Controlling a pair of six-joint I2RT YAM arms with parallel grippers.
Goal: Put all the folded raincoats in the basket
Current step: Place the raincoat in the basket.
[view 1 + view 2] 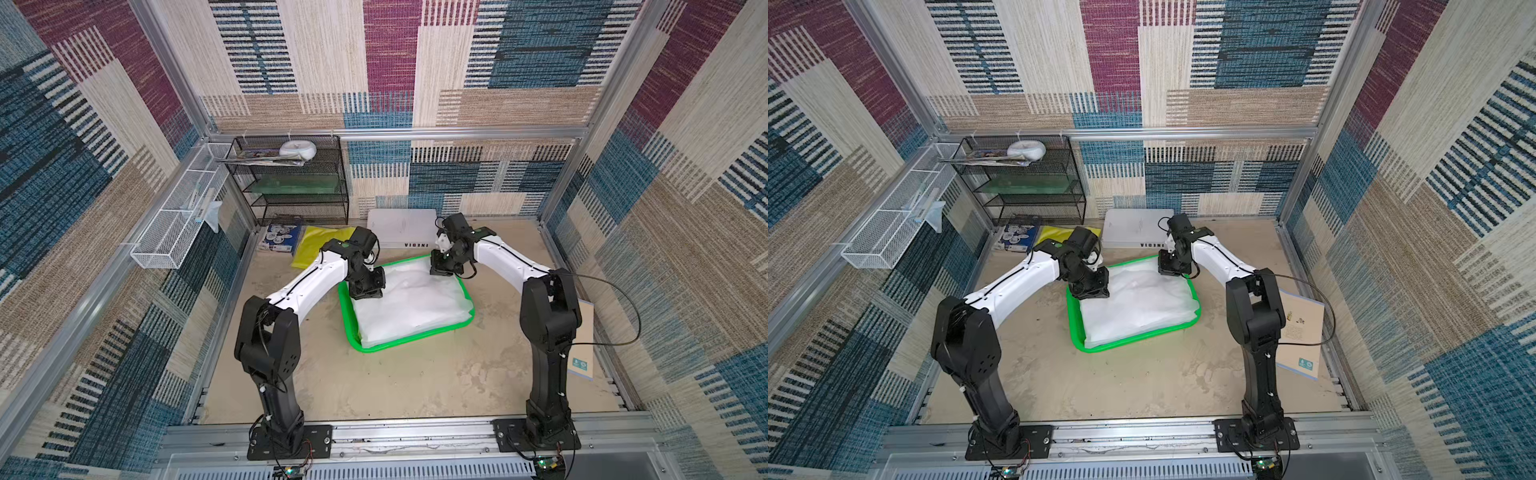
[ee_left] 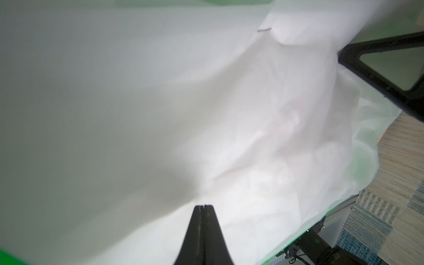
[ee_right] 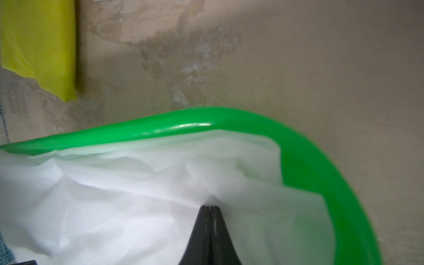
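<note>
The white, translucent folded raincoat (image 1: 411, 303) (image 1: 1138, 303) lies inside the bright green basket (image 1: 409, 340) (image 1: 1133, 340) at the table's middle and fills most of it. My left gripper (image 1: 365, 296) (image 2: 203, 205) is at the basket's far left corner, shut, with its tips pinching the raincoat (image 2: 252, 137). At the far right corner my right gripper (image 1: 441, 272) (image 3: 210, 207) is shut on a puckered fold of the raincoat (image 3: 114, 206), just inside the green rim (image 3: 183, 128).
Behind the basket lie a yellow sheet (image 1: 316, 245), a white box (image 1: 403, 228) and a blue booklet (image 1: 278, 239). A black mesh rack (image 1: 291, 183) stands at the back left. A white wire basket (image 1: 183, 212) hangs on the left wall. A notebook (image 1: 1302, 336) leans at the right.
</note>
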